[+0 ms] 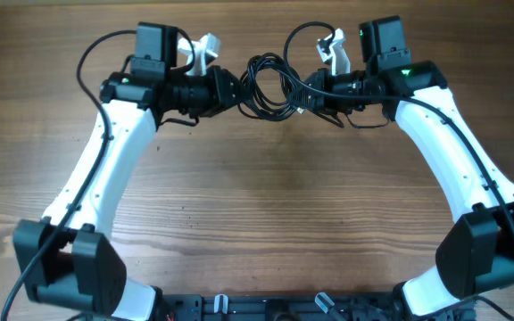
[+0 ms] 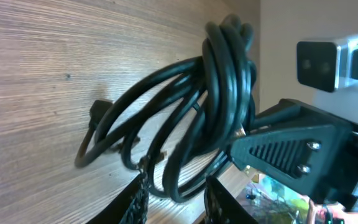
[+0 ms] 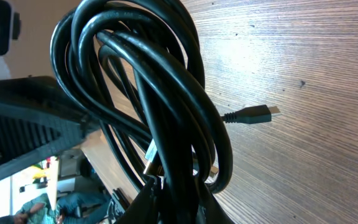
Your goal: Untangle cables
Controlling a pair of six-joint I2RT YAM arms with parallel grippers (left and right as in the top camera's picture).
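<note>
The cables [image 1: 270, 85] are one knotted bundle of thin black loops at the far middle of the wooden table, hanging between my two grippers. My left gripper [image 1: 237, 89] meets the bundle's left edge. In the left wrist view its jaws [image 2: 178, 183] are part open at the end of the loops. My right gripper [image 1: 306, 92] is shut on the bundle's right side, with several strands of the cables [image 3: 160, 93] packed between its fingers [image 3: 173, 190]. One small plug [image 3: 260, 114] sticks out free over the wood.
The wooden table [image 1: 266, 205] stretches toward the near edge between the two white arms. Each arm's own thick black wire arcs over its wrist [image 1: 87, 58], [image 1: 297, 36]. The right gripper's black body [image 2: 291, 149] sits close in front of the left one.
</note>
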